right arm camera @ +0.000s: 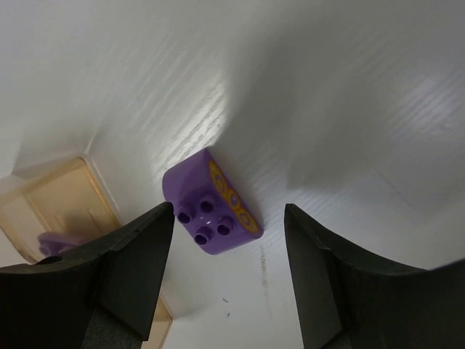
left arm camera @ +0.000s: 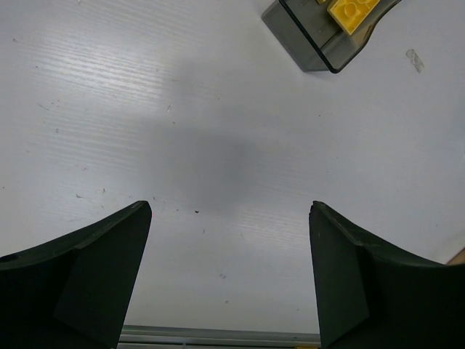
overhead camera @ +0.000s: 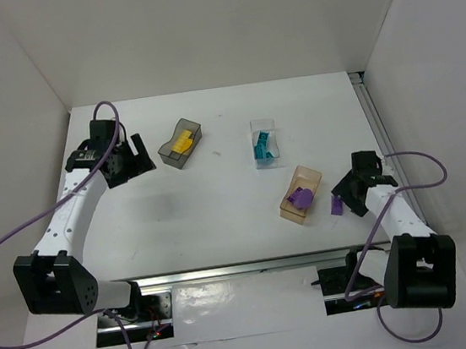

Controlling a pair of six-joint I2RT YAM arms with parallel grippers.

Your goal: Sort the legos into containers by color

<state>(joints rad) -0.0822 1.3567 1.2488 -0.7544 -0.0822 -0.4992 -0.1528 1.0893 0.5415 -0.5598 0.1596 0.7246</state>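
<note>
Sorting looks nearly done: yellow plastic bricks (overhead camera: 181,142) fill the smoky grey bin (overhead camera: 170,157) upper left, teal bricks (overhead camera: 262,147) the clear bin (overhead camera: 262,126) at centre, and two purple bricks (overhead camera: 301,197) the amber bin (overhead camera: 306,173). A last purple studded brick (right arm camera: 212,212) lies on the white worktop (overhead camera: 220,210) beside the amber bin, between the parted right fingers (right arm camera: 138,254), ungripped. The left fingers (left arm camera: 94,254) gape wide and hold nothing.

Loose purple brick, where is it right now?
The purple brick lies on the table at the right, between the amber bin and the right pincer.
</note>
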